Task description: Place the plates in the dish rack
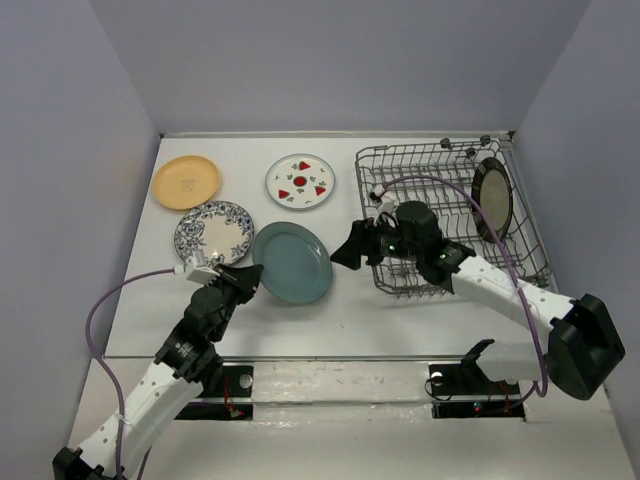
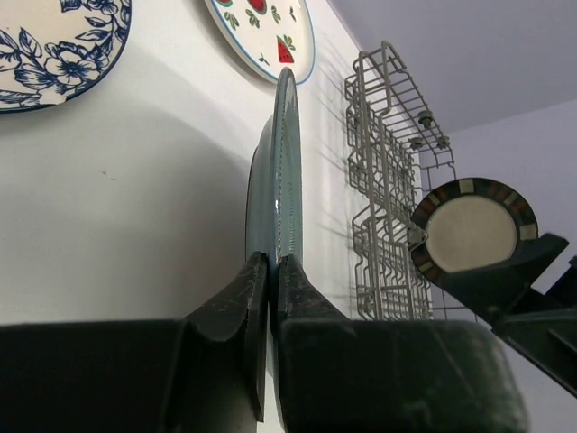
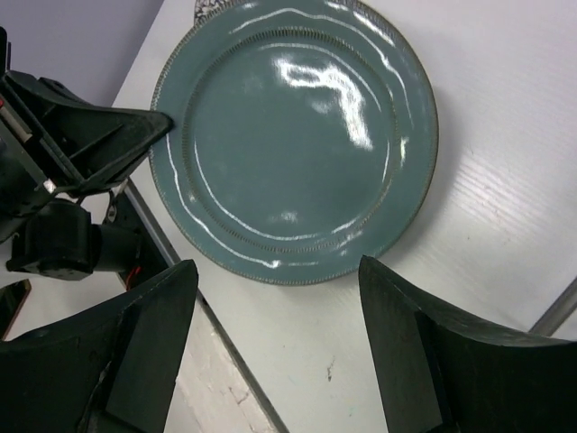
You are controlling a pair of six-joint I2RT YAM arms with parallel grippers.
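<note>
A: What is the left end effector [image 1: 248, 275] doing?

B: It is gripping the teal plate [image 1: 293, 262] by its near-left rim. In the left wrist view the jaws are pressing together on the plate's thin edge, one on either side.

A: Is that plate lying flat on the worktop [image 1: 330, 325]?

B: It is held in the air above the middle of the worktop, between the floral plate [image 1: 213, 232] and the rack [image 1: 400, 150].

A: And the right end effector [image 1: 347, 247]?

B: It is hanging released, with its jaws spread wide and nothing between them. It is hovering just beside the teal plate's right edge, in front of the rack's near-left corner. Its wrist camera is looking down over the whole teal plate.

A: Is anything standing in the rack?

B: The beige plate [image 1: 492, 197] with the dark rim is standing upright among the tines at the rack's far right side.

A: Where are the others lying?

B: The orange plate [image 1: 186, 182] is lying at the far left. The fruit plate [image 1: 300, 181] is lying beside it towards the middle. The floral plate is lying just in front of the orange one, with its rim overlapping the teal plate's left edge in the overhead view.
</note>
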